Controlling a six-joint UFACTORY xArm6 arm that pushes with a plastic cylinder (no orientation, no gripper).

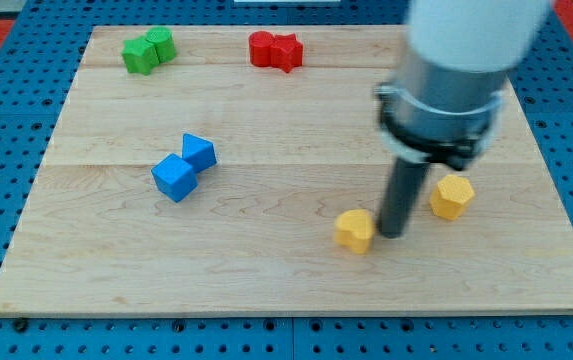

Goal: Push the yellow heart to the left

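Tip (391,234) sits touching yellow heart's (355,230) right side, board's lower middle. No jaws, bare rod. Heart looks light, rigid, likely slides easily; push its right face.

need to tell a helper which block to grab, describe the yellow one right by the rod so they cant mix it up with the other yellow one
Start at the wooden board and go to its lower right part, where the dark rod comes down. My tip rests there between two yellow blocks. The one meant is the yellow block touching the tip on the view's left, lower and nearer the bottom edge; the other, a yellow hexagon, sits apart on the view's right.
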